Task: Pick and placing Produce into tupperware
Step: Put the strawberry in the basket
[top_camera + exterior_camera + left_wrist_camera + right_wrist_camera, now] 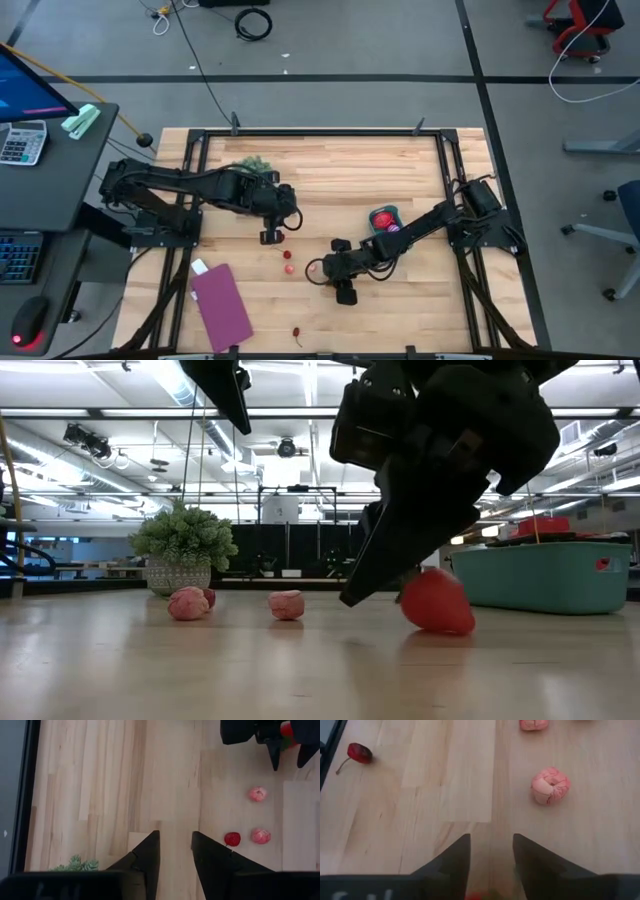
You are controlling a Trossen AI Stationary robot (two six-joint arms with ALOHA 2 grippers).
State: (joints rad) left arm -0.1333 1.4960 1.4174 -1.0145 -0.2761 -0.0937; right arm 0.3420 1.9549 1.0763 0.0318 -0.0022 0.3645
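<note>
Pale wood table — matt plank grain

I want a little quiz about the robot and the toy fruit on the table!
1. True or false: the teal tub already has produce in it.
2. Which tool is at the red strawberry: A) left tool B) right tool?
3. Fill in: the stemmed cherry lies on the ____.

Key: 1 true. 2 B; the strawberry sits just under that tool, near the pink pieces. 3 table.
</note>
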